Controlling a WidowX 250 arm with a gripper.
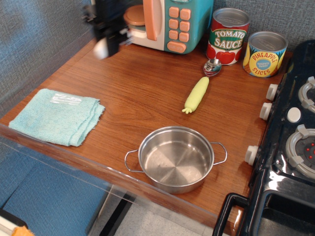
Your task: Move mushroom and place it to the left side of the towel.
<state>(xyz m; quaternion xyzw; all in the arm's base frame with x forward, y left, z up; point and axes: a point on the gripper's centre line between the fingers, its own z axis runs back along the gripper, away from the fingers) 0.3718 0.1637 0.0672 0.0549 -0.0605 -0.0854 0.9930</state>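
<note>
My gripper [104, 42] is at the back left of the table, blurred by motion, in front of the toy microwave. It is shut on the mushroom [101, 49], whose creamy-white stem hangs below the fingers; the cap is hidden by the gripper. The teal towel [56, 116] lies folded at the front left of the table, well below and to the left of the gripper.
A toy microwave [162, 19] stands at the back. A tomato sauce can [227, 35] and pineapple can [266, 53] stand at back right. A spoon [212, 66] with a yellow-green vegetable-shaped handle [197, 94] and a steel pot [175, 158] lie mid-table. A black stove [290, 147] is at right.
</note>
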